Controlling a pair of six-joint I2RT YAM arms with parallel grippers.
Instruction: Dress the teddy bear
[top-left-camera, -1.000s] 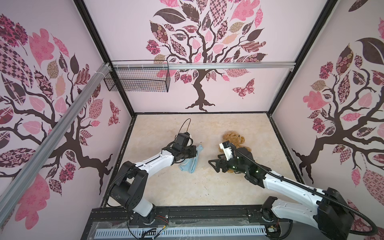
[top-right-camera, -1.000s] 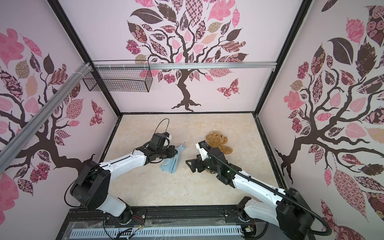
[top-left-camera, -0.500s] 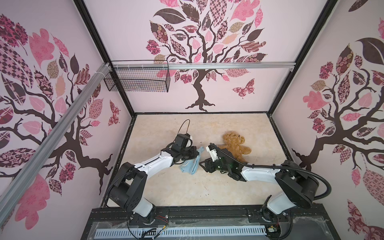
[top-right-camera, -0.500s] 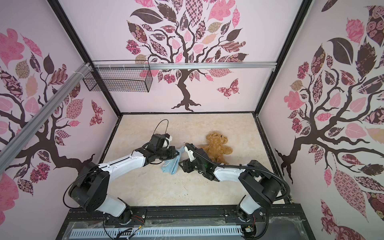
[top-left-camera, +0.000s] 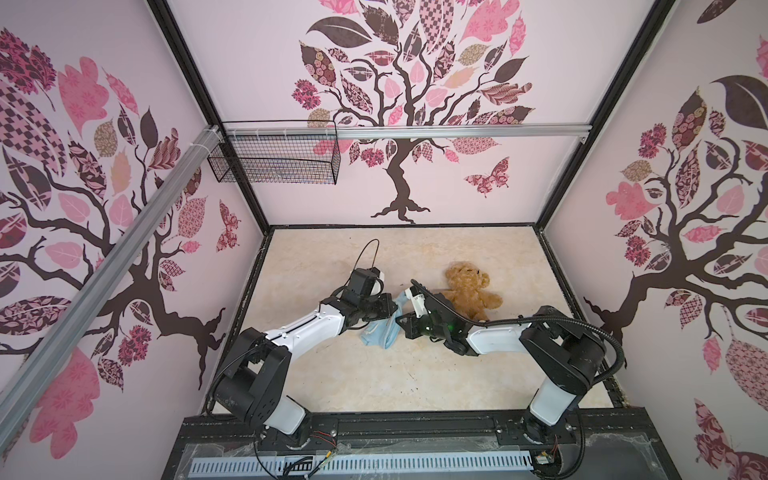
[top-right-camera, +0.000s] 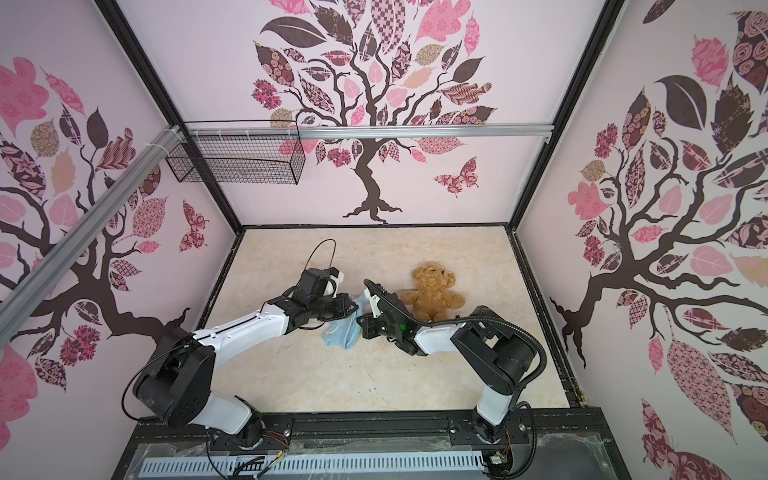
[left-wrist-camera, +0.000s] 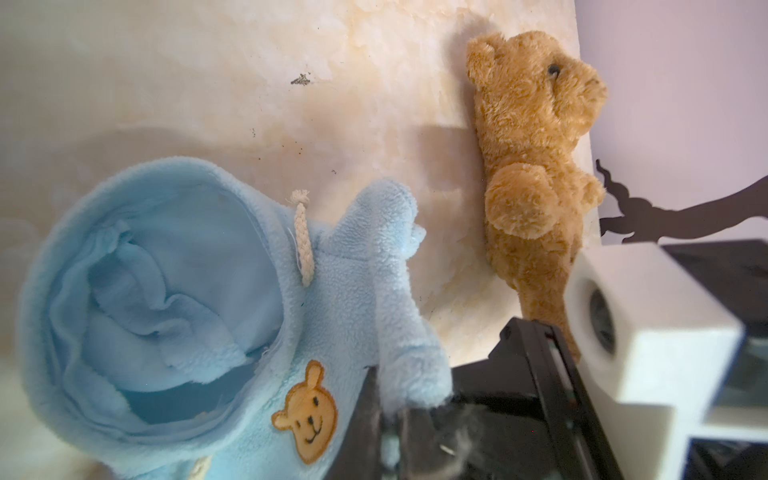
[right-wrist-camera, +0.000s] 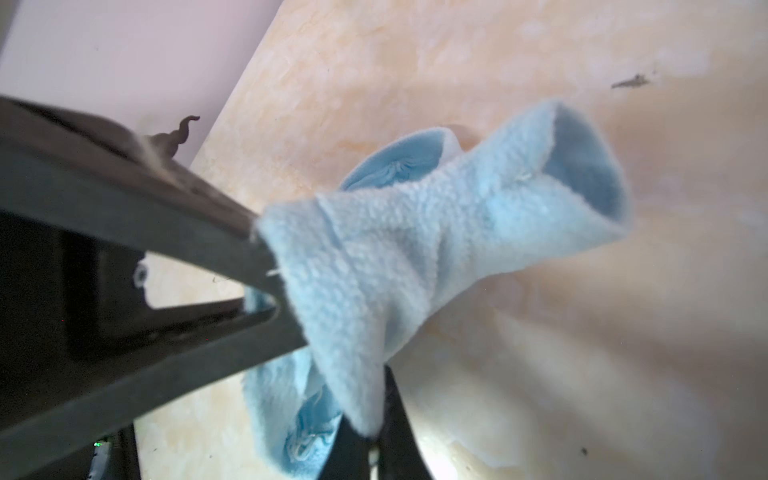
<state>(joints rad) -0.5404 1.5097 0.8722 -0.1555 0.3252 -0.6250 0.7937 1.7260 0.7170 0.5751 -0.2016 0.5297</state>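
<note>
- The left pincer reaches in from the left and is clenched on a fold of a light blue fleece hooded shirt.
- The shirt hangs bunched between the two pincers, and its lower part rests on the beige marbled worktop. In the left wrist view the hood gapes open, and a small orange bear-face patch shows on the front.
- The right pincer reaches across from the right. Its jaws are closed on an edge of the shirt beside one tube-like sleeve, so both arms grasp the same garment.
- A small golden-brown curly plush teddy bear lies undressed on its back on the worktop, to the right of both pincers.
  - It sits just beside the right wrist and apart from the shirt.
  - The right forearm passes just near of its legs; whether they touch I cannot tell.
- The bear's long axis runs far to near, with the head at the far end and the legs toward the near edge. The right arm is the nearer one.
- I judge that the shirt's opening has to travel rightward and toward the far side, so it can meet the head and slide down along that axis.
</note>
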